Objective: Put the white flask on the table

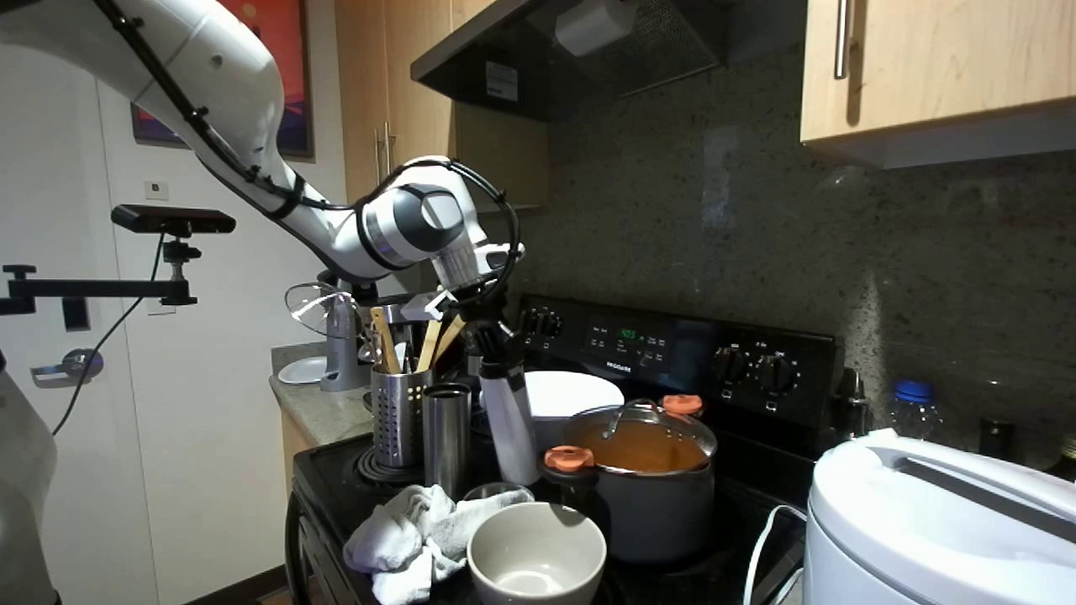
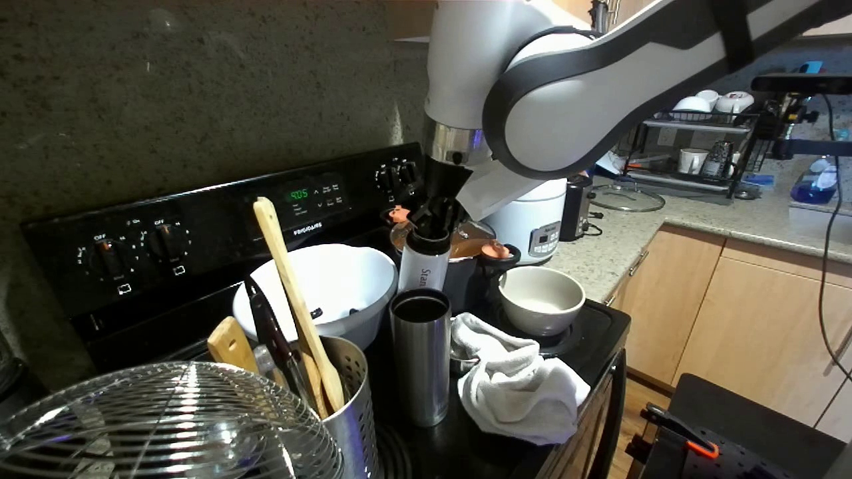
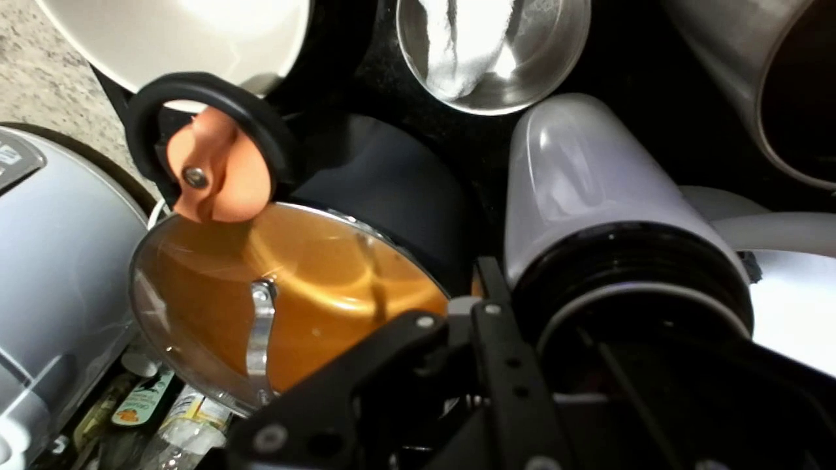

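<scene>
Wrist view: gripping slim, white, cylindrical flask [image 3: 581, 170] at black collar [image 3: 633, 258] with dark fingers [image 3: 500, 334]—likely stiff, slippery, so hold there!

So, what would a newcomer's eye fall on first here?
Likely the white flask, held tilted by the gripper beside the orange-handled pot. Next, probably the crumpled towel toward the front of the black cooktop, near the beige bowl.

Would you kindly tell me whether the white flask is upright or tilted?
Tilted: in an exterior view, the white flask leans, while the steel canister beside it looks upright.
</scene>
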Controlling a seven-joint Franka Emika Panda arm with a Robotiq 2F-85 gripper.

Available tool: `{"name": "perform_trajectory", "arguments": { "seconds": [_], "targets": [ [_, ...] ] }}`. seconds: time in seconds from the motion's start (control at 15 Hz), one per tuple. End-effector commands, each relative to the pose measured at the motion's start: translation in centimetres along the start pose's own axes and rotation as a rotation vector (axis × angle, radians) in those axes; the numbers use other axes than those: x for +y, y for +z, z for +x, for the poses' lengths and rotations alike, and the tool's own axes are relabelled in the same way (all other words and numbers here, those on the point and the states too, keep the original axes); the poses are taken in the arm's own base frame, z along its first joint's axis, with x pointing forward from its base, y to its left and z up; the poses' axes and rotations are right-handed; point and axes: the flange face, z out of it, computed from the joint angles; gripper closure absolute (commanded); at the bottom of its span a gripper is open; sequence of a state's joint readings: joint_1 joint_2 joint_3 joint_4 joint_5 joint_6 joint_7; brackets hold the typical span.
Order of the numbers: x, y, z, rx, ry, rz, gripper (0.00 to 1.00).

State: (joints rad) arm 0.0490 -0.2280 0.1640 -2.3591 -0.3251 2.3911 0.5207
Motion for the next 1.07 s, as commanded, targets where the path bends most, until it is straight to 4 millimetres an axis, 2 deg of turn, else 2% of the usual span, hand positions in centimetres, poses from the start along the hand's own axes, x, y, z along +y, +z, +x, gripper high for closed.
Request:
{"name": "perform_trajectory", "arguments": {
  "seconds": [0.0, 0.53, 0.73, 1.0],
  "targets": [
    [0.2, 0.1, -0.9, -0.044, 0.022, 0.0, 0.93],
    [0.1, -1.7, 0.5, -0.123, 0.006, -0.054, 0.93],
    [-0.7, -2.4, 1.1, -0.15, -0.011, -0.074, 0.93],
    [-2.0, -2.3, 1.0, -0.186, -0.038, -0.076, 0.93]
  ]
}}
